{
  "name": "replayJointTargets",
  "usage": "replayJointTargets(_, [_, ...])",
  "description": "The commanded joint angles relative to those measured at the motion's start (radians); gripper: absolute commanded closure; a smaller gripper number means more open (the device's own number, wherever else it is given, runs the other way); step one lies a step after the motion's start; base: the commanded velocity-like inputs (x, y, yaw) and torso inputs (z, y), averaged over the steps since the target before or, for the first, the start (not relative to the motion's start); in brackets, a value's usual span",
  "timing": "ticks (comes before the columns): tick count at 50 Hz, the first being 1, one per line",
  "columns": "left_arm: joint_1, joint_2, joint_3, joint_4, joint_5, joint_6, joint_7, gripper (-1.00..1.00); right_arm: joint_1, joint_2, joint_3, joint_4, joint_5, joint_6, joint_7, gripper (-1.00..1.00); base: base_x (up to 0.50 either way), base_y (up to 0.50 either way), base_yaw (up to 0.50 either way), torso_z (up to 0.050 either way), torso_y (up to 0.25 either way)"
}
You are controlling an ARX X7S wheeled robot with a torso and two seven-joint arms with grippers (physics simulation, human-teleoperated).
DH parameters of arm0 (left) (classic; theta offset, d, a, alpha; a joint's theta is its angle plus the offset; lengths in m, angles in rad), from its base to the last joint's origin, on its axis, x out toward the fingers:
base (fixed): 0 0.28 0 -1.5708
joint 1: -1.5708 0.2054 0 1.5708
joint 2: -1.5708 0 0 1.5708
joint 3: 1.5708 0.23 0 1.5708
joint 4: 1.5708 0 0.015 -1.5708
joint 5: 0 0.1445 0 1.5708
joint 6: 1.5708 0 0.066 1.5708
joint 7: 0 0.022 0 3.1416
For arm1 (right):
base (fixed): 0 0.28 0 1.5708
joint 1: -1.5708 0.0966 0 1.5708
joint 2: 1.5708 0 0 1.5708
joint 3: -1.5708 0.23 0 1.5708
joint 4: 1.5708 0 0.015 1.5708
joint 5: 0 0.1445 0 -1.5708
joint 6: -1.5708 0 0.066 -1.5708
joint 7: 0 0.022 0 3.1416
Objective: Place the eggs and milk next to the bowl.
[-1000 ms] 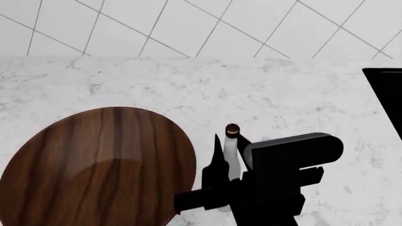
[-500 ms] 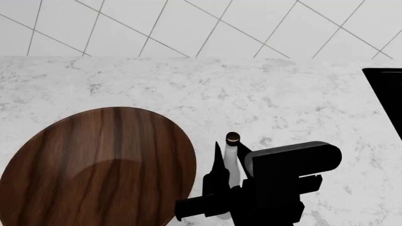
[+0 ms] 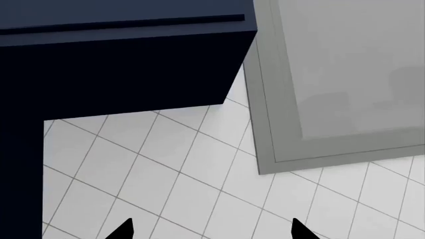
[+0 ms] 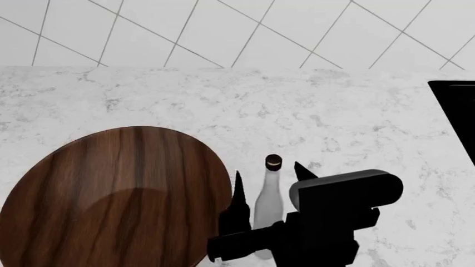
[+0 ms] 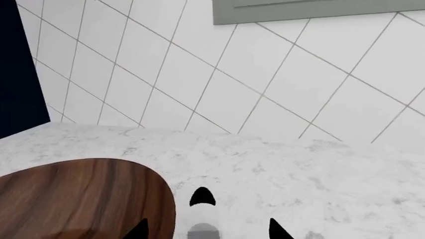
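Observation:
The milk (image 4: 268, 197), a slim white bottle with a dark cap, stands upright on the marble counter just right of the bowl (image 4: 111, 194), a large dark wooden one. My right gripper (image 4: 268, 175) is open, one finger on each side of the bottle's neck and clear of it. The right wrist view shows the bowl (image 5: 79, 199) and the milk (image 5: 201, 230) low between the spread fingertips of that gripper (image 5: 207, 230). My left gripper (image 3: 211, 228) is open and empty, facing a tiled wall. No eggs are in view.
A black object (image 4: 456, 111) cuts into the counter at the head view's right edge. White tiled wall (image 4: 237, 28) backs the counter. The left wrist view shows a dark cabinet (image 3: 119, 55) and a grey panel (image 3: 345, 74).
The right gripper lowered slightly with the bottle, then its fingers spread apart and let go. The bottle now stands free beside the bowl.

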Motion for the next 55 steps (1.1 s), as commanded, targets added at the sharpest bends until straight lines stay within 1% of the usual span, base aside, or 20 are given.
replayJointTargets(1, [0.019,0.018,0.003,-0.03,0.007,0.027,0.006,-1.0,-0.022,-0.012,-0.019,0.024,-0.009,-0.015,-0.007,-1.0,0.0,0.0,0.0,0.0,0.0])
replayJointTargets(18, [0.014,0.019,0.005,-0.029,0.002,0.028,0.007,-1.0,-0.011,-0.007,-0.02,0.014,-0.003,-0.003,0.003,-1.0,0.0,0.0,0.0,0.0,0.0])
replayJointTargets(31, [0.019,0.017,0.004,-0.025,0.003,0.032,0.008,-1.0,0.01,0.013,-0.006,-0.042,0.023,0.024,0.034,-1.0,0.0,0.0,0.0,0.0,0.0])
replayJointTargets(46, [0.011,0.013,0.003,-0.023,-0.001,0.028,0.005,-1.0,0.095,0.036,0.035,-0.132,0.1,0.088,0.098,-1.0,0.0,0.0,0.0,0.0,0.0])
replayJointTargets(55, [-0.003,-0.002,-0.011,-0.008,-0.019,0.015,-0.007,-1.0,0.164,0.061,0.083,-0.202,0.176,0.126,0.157,-1.0,0.0,0.0,0.0,0.0,0.0])
